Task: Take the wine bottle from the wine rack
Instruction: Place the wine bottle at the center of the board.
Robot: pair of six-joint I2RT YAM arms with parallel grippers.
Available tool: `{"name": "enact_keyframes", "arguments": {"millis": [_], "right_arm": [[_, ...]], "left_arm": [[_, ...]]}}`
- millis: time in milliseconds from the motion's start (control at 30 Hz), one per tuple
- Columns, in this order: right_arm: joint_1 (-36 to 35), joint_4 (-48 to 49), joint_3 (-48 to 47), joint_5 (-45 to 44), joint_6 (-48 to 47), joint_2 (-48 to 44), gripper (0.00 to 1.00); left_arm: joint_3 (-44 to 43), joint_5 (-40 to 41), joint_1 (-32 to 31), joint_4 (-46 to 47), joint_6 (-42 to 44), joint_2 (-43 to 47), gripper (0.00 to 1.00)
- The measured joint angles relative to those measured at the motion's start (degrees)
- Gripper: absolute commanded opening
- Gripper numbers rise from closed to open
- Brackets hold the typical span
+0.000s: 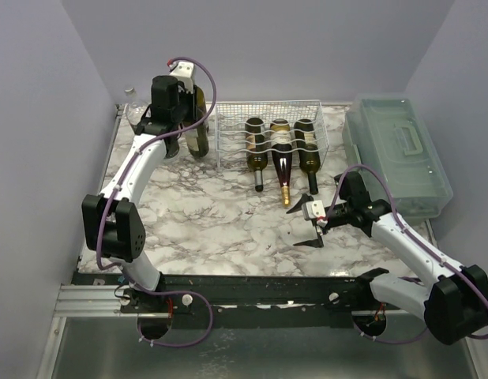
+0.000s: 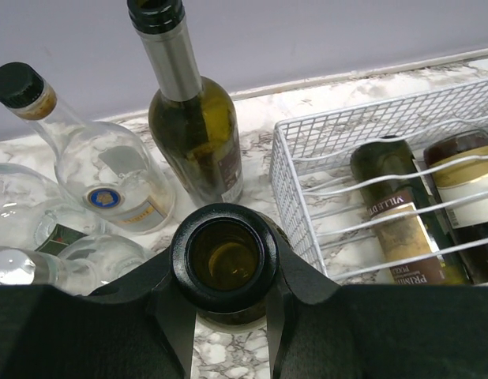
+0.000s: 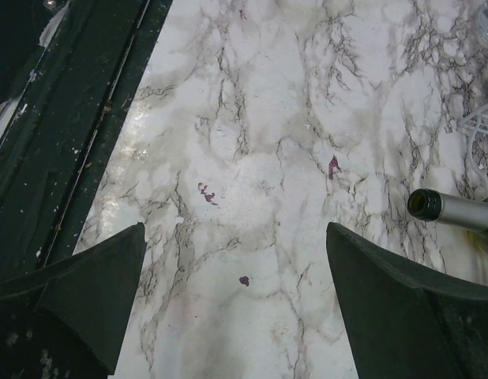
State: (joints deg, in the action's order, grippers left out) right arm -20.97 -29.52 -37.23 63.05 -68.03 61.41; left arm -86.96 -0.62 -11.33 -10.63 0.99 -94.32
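Observation:
The white wire wine rack [image 1: 269, 110] stands at the back middle of the marble table with three bottles lying in it [image 1: 282, 150]. My left gripper [image 1: 189, 91] is shut on the neck of an upright dark green wine bottle [image 1: 199, 128] just left of the rack. In the left wrist view the bottle's open mouth [image 2: 224, 257] sits between my fingers [image 2: 174, 316], with the rack [image 2: 295, 166] close on the right. My right gripper [image 1: 313, 230] is open and empty over the table in front of the rack; in the right wrist view its fingers [image 3: 386, 284] spread over bare marble.
A second green bottle [image 2: 193, 130] and clear glass bottles [image 2: 110, 170] stand by the back wall left of the rack. A translucent plastic box with a handle [image 1: 398, 154] sits at the right. A silver-foiled bottle neck [image 3: 453, 209] pokes out of the rack.

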Motion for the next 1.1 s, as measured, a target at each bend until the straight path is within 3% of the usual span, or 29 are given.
{"name": "enact_keyframes", "arguments": {"millis": [633, 767, 933, 1100], "right_arm": [[0.0, -0.9, -0.1, -0.9, -2.0, 1.6, 0.99], [0.0, -1.2, -0.1, -0.9, -2.1, 1.7, 0.99], [0.0, -1.5, -0.2, -1.0, -2.4, 1.8, 0.99], [0.0, -1.7, -0.2, -1.3, -2.5, 2.0, 0.99]], "left_arm": [[-8.0, 1.4, 1.9, -2.2, 0.3, -9.3, 0.01], [-9.0, 1.4, 2.0, -2.6, -0.1, -10.4, 0.12], [-10.6, 1.5, 2.4, -2.8, -0.3, -11.5, 0.38], [-12.2, 1.8, 2.7, -2.6, -1.1, -12.0, 0.5]]}}
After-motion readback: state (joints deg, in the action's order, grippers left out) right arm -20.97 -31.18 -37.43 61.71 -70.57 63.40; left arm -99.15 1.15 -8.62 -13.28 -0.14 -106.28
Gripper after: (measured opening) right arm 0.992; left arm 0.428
